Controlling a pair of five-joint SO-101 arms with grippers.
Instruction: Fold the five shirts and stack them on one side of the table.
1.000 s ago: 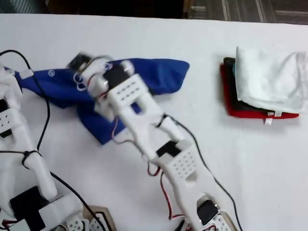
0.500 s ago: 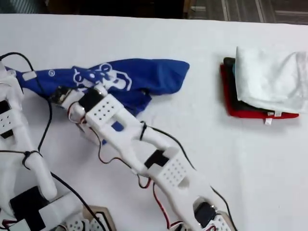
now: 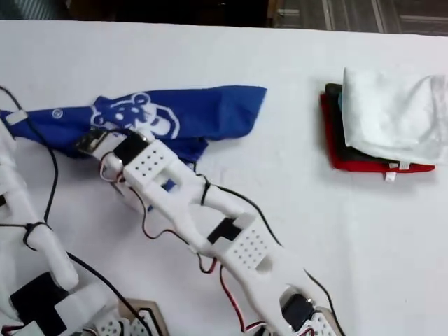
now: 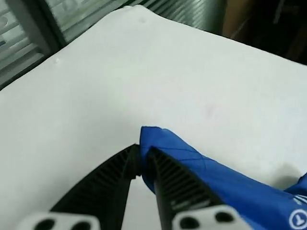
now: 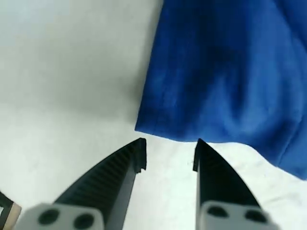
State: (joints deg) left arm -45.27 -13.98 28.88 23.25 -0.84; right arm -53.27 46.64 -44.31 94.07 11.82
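Blue printed cotton shirt (image 3: 217,112) is drawn leftward, flatter, on white table (image 3: 364,245), left side | corner is pinched by left gripper (image 4: 142,155) | right gripper (image 5: 168,149), jaws spread, is brought to near hem | flattening for fold judged underway

Four shirts are being counted in all. One blue cloth shirt with a white print (image 3: 210,112) is being counted lying loose. Three folded ones are being counted in one stack: one white cloth shirt (image 3: 392,112) on top, one black cloth shirt (image 3: 334,92) under it, one red cloth shirt (image 3: 364,166) at the bottom. Two white plastic robot arms are being counted, the left arm (image 3: 52,259) and the right arm (image 3: 245,248). Two black ridged grippers are being counted, the left gripper (image 4: 142,155) and the right gripper (image 5: 168,146), two fingers each. One white-covered table (image 3: 210,49) is being counted. One small tan piece (image 3: 147,311) is being counted at the near edge, kind unclear.
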